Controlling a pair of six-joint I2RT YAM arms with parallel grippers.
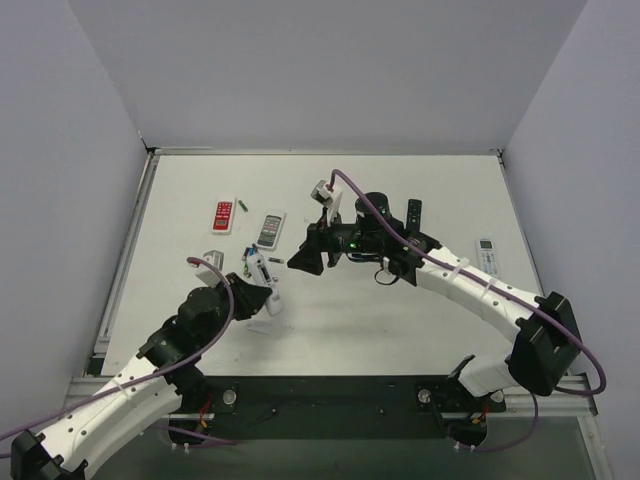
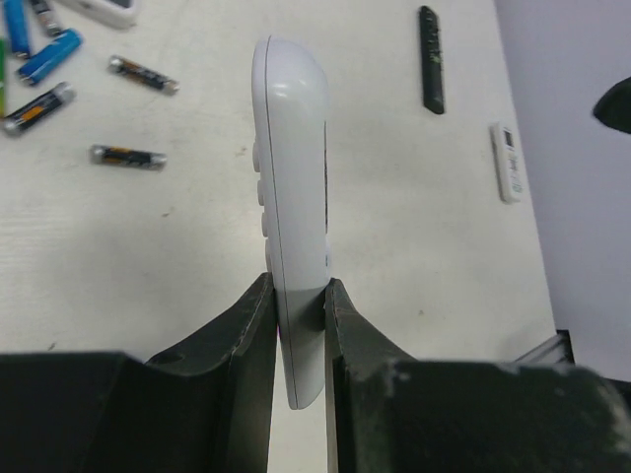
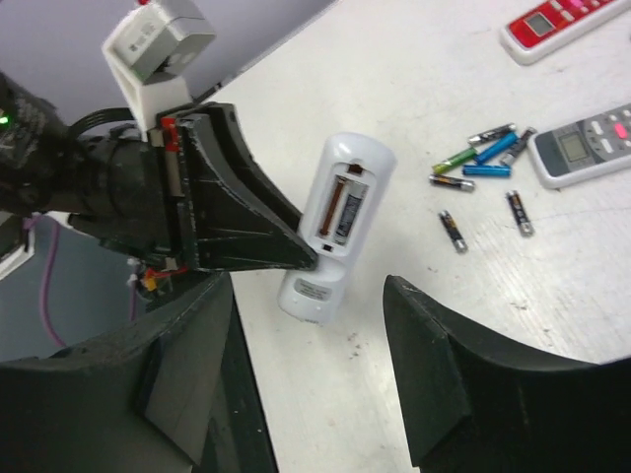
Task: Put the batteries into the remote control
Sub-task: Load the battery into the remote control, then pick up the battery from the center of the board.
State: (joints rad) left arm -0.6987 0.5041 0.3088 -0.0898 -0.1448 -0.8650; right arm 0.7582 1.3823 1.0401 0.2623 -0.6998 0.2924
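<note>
My left gripper (image 2: 296,291) is shut on the lower end of the slim white remote control (image 2: 291,148) and holds it edge-on above the table. In the top view the remote control (image 1: 260,270) sits at the left gripper (image 1: 256,290). The right wrist view shows its back (image 3: 340,222) with the battery recess open and a dark cell (image 3: 347,211) in one slot. My right gripper (image 3: 311,288) is open and empty, just short of the remote control, and also shows in the top view (image 1: 303,262). Loose batteries (image 3: 475,162) lie on the table beyond and appear in the left wrist view (image 2: 49,57).
A red remote (image 1: 223,216) and a grey remote (image 1: 271,229) lie at the back left. A black remote (image 1: 414,213) and a white remote with a display (image 1: 486,255) lie to the right. A small white piece (image 1: 213,258) lies near my left gripper.
</note>
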